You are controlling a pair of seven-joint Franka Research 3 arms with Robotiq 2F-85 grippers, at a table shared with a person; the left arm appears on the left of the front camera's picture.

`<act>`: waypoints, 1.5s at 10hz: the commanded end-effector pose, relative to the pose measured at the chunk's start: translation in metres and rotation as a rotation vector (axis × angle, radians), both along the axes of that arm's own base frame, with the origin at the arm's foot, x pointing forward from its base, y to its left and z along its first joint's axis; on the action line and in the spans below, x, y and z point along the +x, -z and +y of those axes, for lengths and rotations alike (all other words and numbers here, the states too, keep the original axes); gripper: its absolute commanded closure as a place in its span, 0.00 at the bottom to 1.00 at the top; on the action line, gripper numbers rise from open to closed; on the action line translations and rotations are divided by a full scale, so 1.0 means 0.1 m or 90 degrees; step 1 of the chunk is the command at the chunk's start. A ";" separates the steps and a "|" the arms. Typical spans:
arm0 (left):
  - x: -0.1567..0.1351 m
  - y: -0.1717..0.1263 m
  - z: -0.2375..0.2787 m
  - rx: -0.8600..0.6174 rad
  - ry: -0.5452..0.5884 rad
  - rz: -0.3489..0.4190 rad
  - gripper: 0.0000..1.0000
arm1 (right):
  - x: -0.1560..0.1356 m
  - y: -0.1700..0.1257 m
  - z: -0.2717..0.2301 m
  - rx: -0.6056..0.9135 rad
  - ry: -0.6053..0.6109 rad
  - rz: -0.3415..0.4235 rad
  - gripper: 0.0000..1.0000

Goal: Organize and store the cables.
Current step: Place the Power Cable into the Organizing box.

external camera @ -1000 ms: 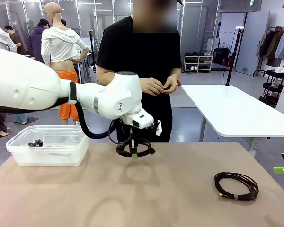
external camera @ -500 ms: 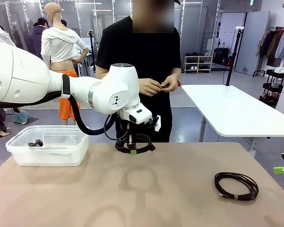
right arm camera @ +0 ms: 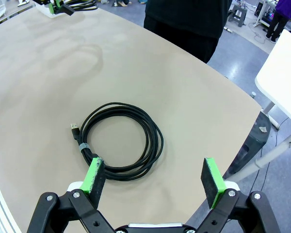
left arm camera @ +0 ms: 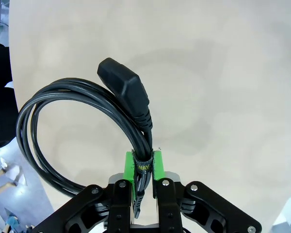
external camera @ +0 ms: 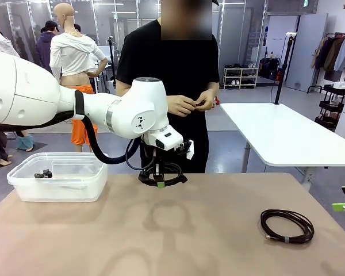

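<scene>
My left gripper [external camera: 160,184] hangs just above the table's far middle, shut on a coiled black cable [external camera: 163,171]. In the left wrist view the green pads [left arm camera: 130,165] pinch the strapped part of this cable [left arm camera: 36,121], and its chunky plug [left arm camera: 125,86] lies across the loop. A second coiled cable [external camera: 287,225] lies flat on the table at the right. My right gripper [right arm camera: 153,174] hovers open to the right of that cable [right arm camera: 117,108], touching nothing. Its green tip [external camera: 340,206] shows at the front view's right edge.
A clear plastic bin [external camera: 57,187] stands on the table's far left with a small black item [external camera: 43,173] inside. The person stands behind the far edge, hands [external camera: 190,104] together at the chest on something small. A white table [external camera: 282,135] stands beyond at the right.
My left arm has lifted a little and shifted slightly left with the cable held. The right gripper and the cable on the table have not moved.
</scene>
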State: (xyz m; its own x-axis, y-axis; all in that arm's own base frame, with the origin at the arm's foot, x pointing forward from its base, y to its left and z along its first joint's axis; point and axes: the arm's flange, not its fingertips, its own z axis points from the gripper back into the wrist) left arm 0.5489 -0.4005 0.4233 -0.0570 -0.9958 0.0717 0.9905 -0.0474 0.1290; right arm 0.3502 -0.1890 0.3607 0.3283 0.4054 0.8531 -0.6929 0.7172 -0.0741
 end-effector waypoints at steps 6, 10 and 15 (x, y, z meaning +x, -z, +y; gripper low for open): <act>0.29 -0.42 1.60 0.005 0.156 -0.085 0.83 | -0.01 -0.01 0.00 -0.006 0.000 -0.002 0.00; 0.57 -0.53 2.75 -0.012 0.088 -0.104 0.83 | -0.01 -0.01 0.00 -0.006 0.000 -0.002 0.00; 0.64 -0.30 3.45 -0.009 0.082 -0.062 0.83 | -0.01 -0.01 0.00 -0.006 0.000 -0.002 0.00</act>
